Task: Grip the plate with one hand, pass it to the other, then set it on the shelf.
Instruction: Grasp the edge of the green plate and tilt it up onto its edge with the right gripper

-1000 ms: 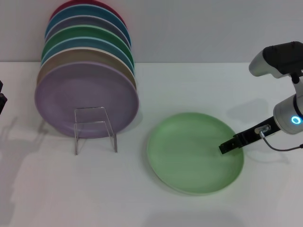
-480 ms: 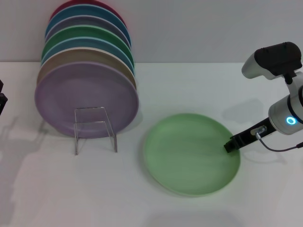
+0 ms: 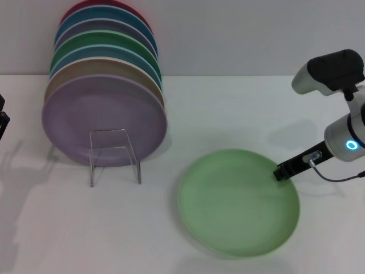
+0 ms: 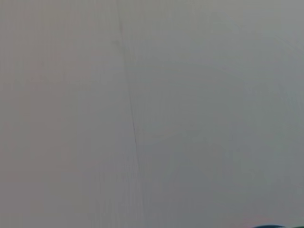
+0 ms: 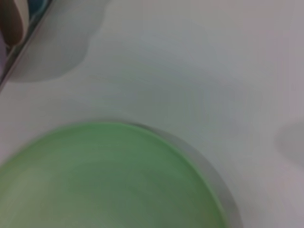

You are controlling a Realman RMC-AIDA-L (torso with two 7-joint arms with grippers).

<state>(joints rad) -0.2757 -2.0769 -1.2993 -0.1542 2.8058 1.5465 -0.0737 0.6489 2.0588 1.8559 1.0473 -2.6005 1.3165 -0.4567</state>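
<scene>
The pale mint-green plate lies low over the white table, right of centre in the head view. My right gripper reaches in from the right and grips the plate's right far rim with its dark fingers. The plate looks slightly raised, with a shadow beneath it. It fills the lower left of the right wrist view too, with a dark shadow along its edge. The shelf, a clear rod rack with a square front loop, stands at the left. My left gripper is parked at the far left edge.
Several plates stand upright in the rack, with a lilac plate in front and tan, teal, darker green and red ones behind. A corner of that stack shows in the right wrist view. The left wrist view shows only a blank grey surface.
My right gripper stayed almost in place at the plate's right rim. The plate shifted toward the near edge of the table and now looks larger.
</scene>
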